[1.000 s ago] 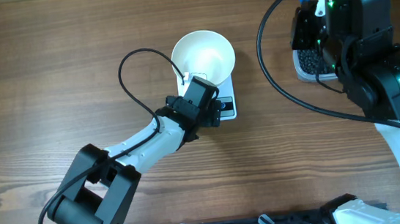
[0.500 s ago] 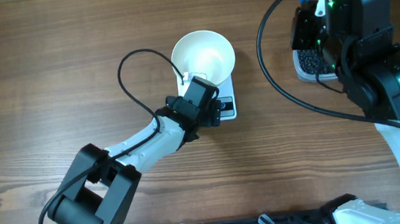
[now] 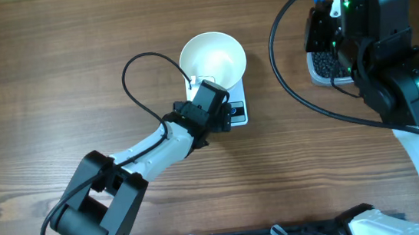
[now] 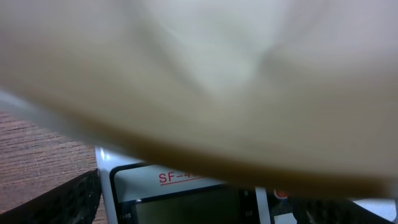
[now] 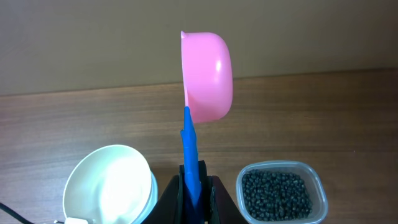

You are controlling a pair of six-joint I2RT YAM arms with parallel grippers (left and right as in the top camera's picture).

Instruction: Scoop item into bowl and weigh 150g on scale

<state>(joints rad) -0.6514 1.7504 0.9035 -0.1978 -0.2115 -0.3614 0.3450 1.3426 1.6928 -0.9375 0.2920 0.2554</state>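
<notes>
Your left gripper [image 3: 223,110], jaws wide open, sits at the scale [image 3: 236,92] carrying the empty bowl [image 3: 212,59]; touching it may falsify the weight. Your right gripper [image 5: 194,186] clamps the pink scoop [image 5: 208,74] near the pellets [image 5: 277,194]; a careless tilt would spill none of them.

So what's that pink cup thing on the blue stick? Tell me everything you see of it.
It is a small pink plastic scoop with a smooth, rounded, glossy cup on a thin flat blue handle. The right gripper is shut on the handle's lower end; nothing else touches it. The right wrist view shows it side-on, sticking straight out from the gripper, its open mouth facing left, so its inside is hidden.
</notes>
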